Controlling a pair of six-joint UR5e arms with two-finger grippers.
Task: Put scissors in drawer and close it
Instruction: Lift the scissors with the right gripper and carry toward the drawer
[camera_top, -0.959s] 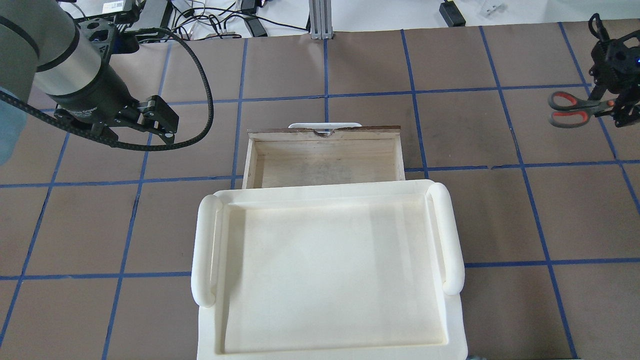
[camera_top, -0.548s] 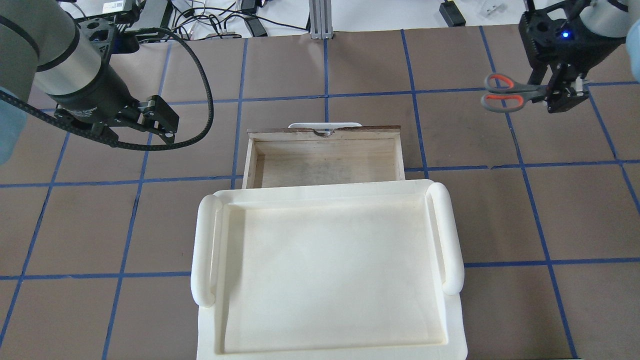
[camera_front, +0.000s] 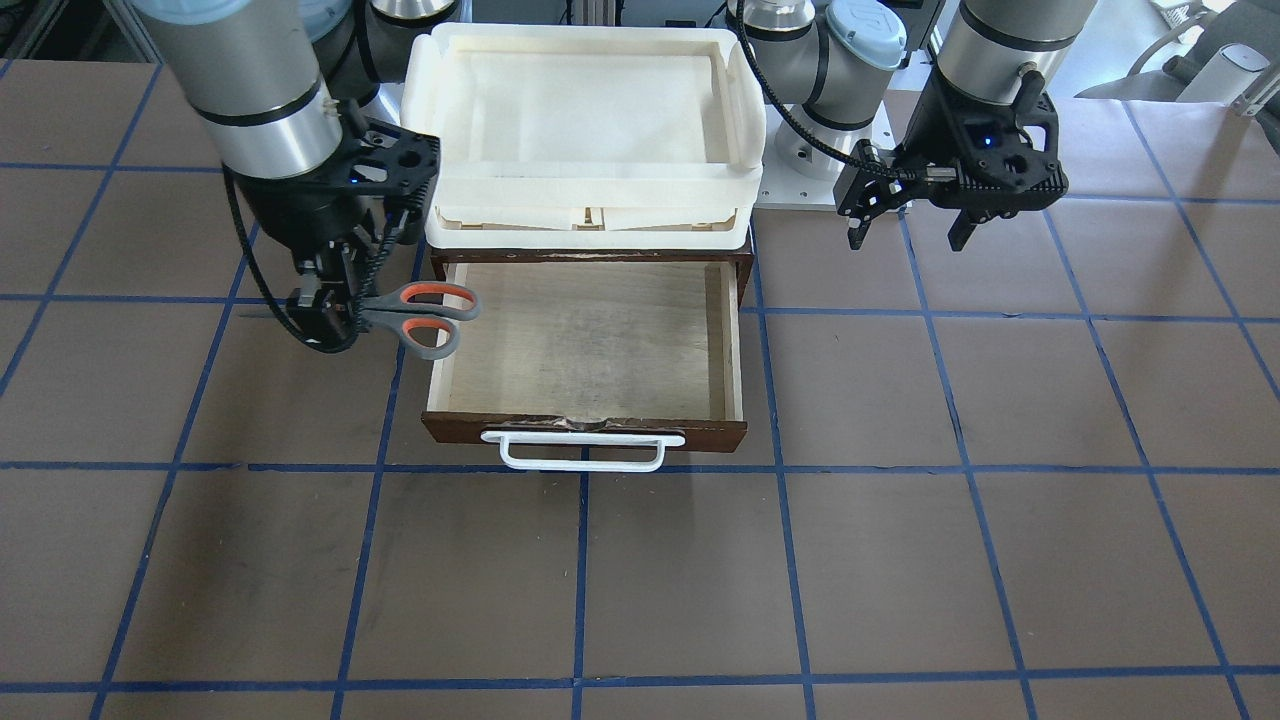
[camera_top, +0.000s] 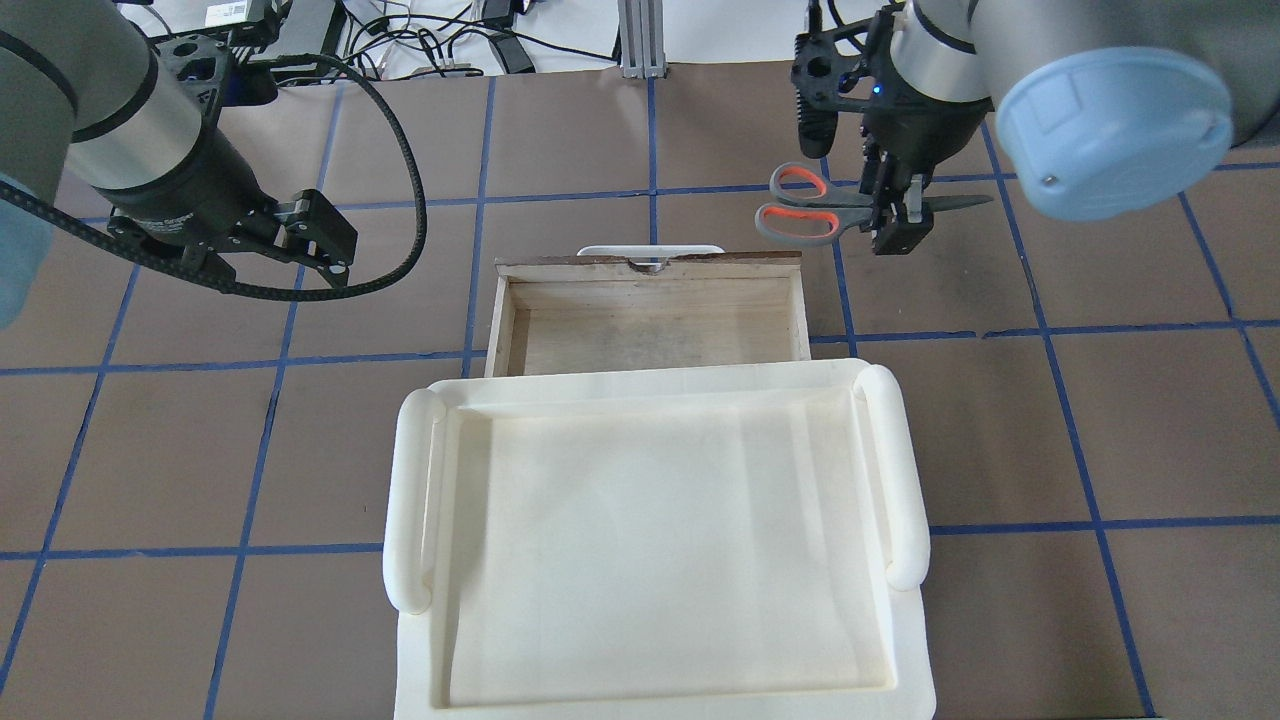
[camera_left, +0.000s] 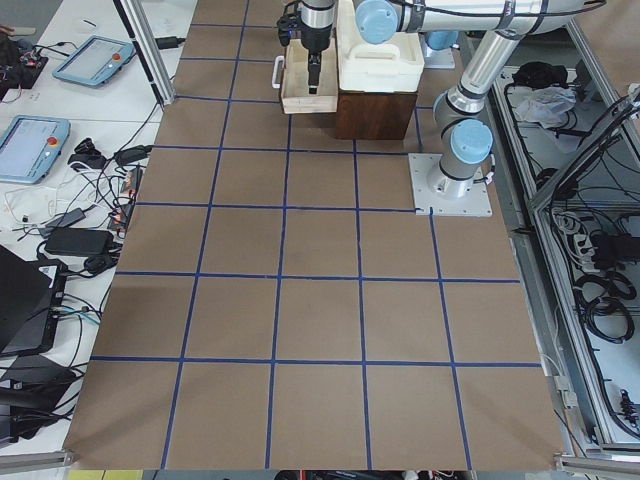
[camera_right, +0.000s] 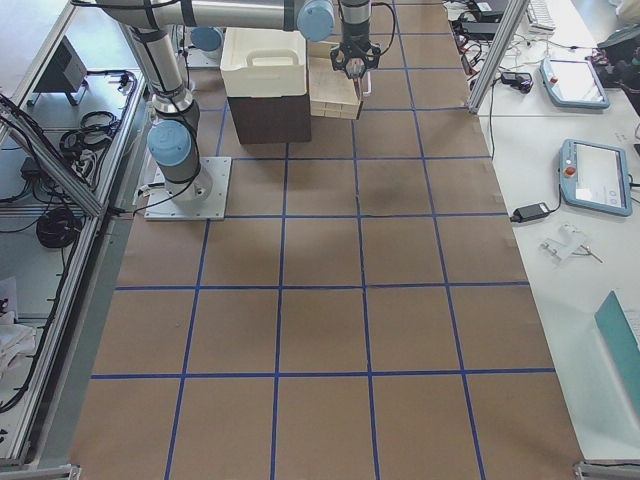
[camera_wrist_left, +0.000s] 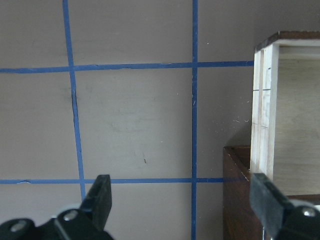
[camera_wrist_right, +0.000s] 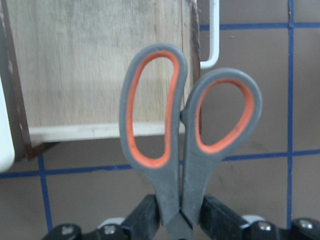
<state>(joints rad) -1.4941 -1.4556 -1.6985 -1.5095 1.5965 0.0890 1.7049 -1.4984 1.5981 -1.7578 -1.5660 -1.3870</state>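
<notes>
- The right tool (camera_top: 895, 212) is clamped on the scissors (camera_top: 815, 205), gripping them just behind the loops, where the handles meet the blades.
- The scissors hang level in the air with their blades together. The grey-and-orange loops point toward the drawer (camera_top: 655, 265), and the dark blades stick out on the tool's far side.
- In the right wrist view, one loop sits over the drawer's front corner and the other over the end of the white handle (camera_front: 583, 455).
- The drawer stands pulled out from under the cream tray (camera_top: 410, 500), its pale wooden floor in view.
- The left tool (camera_front: 905, 235) hovers over the table (camera_top: 1000, 420), off the drawer's other side and well apart from it. Its fingers (camera_wrist_left: 100, 195) are spread wide.
</notes>
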